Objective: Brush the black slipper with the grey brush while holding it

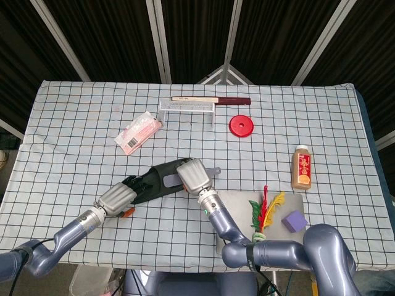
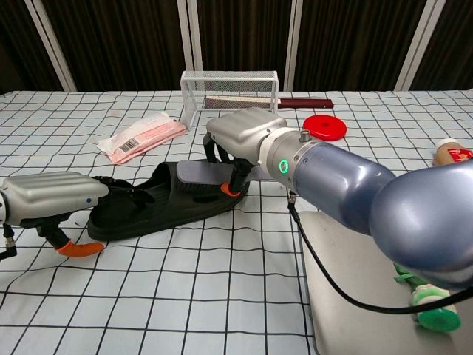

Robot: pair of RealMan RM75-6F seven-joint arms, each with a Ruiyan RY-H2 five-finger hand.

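The black slipper (image 2: 166, 207) (image 1: 157, 177) lies on the checked cloth, left of centre. My left hand (image 2: 48, 200) (image 1: 117, 196) holds its heel end, fingers over the footbed. My right hand (image 2: 240, 137) (image 1: 194, 175) grips the grey brush (image 2: 203, 174) (image 1: 173, 179), whose flat back faces up and whose bristles press down on the slipper's toe half. The brush handle sticks out to the right past my hand.
A white wire basket (image 2: 230, 92) stands at the back with a dark red stick (image 2: 299, 103) behind it. A pink packet (image 2: 140, 135) lies back left, a red disc (image 2: 324, 127) back right. A grey tray (image 1: 237, 216) holds feathers (image 1: 264, 213) and a purple block (image 1: 294, 220). A bottle (image 1: 300, 168) stands right.
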